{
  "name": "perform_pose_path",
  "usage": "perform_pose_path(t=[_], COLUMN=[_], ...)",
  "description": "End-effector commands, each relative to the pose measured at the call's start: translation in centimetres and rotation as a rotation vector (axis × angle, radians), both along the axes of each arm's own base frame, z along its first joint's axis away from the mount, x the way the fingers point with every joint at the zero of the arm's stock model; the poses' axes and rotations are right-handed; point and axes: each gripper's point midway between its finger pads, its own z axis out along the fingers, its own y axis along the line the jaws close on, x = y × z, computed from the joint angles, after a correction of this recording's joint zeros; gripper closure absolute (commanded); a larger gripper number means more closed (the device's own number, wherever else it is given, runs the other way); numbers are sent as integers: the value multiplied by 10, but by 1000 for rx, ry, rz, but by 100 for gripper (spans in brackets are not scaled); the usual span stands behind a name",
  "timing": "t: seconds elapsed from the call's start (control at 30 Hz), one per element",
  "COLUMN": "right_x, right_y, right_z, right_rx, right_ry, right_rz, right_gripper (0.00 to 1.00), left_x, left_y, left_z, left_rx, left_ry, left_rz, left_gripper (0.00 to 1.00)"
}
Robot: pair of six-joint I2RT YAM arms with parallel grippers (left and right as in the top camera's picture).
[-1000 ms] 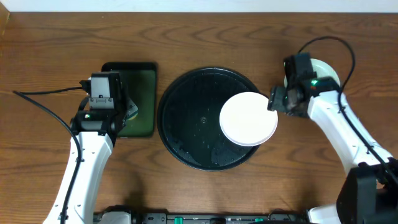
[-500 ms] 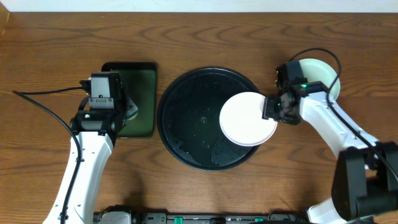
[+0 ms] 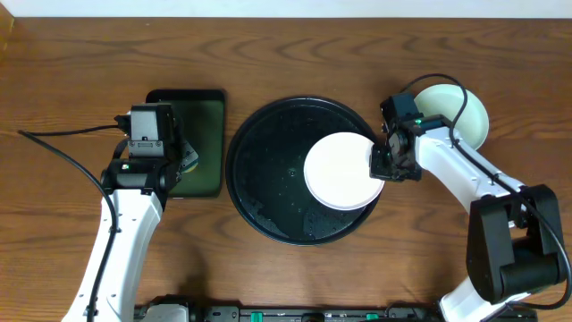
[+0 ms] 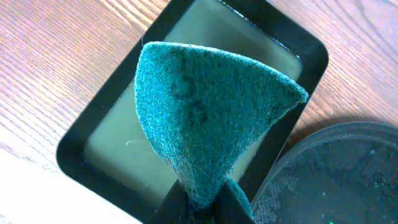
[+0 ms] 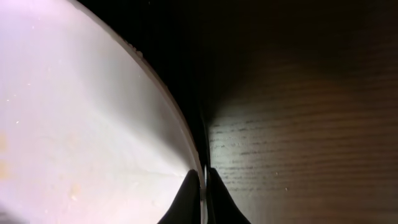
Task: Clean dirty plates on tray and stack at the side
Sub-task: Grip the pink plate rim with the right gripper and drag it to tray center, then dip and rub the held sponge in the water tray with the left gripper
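A white plate (image 3: 340, 172) lies on the right half of the round black tray (image 3: 268, 170). My right gripper (image 3: 379, 165) is at the plate's right edge, shut on its rim. In the right wrist view the fingers (image 5: 189, 198) pinch the thin rim of the white plate (image 5: 81, 124), one on each side of it. A pale mint plate (image 3: 463, 111) rests on the table behind the right arm. My left gripper (image 4: 202, 202) is shut on a teal scouring pad (image 4: 205, 112), holding it above the dark green rectangular tray (image 4: 99, 134).
The green rectangular tray (image 3: 204, 143) sits just left of the black tray, almost touching it. The left arm's cable (image 3: 63, 134) trails over the wooden table (image 3: 295, 54) to the left edge. The right arm's cable loops above the mint plate.
My right gripper moved left to the white plate and shut on its rim. The plate slid a little leftward, further onto the tray. The left arm has not moved.
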Motion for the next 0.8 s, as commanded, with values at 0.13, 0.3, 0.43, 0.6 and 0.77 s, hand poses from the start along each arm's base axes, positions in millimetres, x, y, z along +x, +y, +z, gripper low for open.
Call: perform_pose_path(t=[0.13, 0.3, 0.43, 0.6, 0.77], right_x=[28, 36, 39, 34, 21], right_y=[19, 59, 85, 102, 110], right_z=[33, 36, 27, 5, -25], right_rx=[41, 149, 165, 169, 167], right_ry=[-69, -124, -150, -114, -26], right_rz=[79, 150, 189, 193, 212], right_gripper=[99, 99, 99, 99, 99], left_x=[-1, 1, 10, 24, 44], left_y=[2, 2, 2, 2, 2], left_z=[-4, -3, 1, -2, -30], left_rx=[8, 8, 8, 8, 8], left_ry=[11, 0, -37, -63, -33], left_rz=[1, 2, 2, 2, 2], left_gripper=[92, 92, 92, 92, 92])
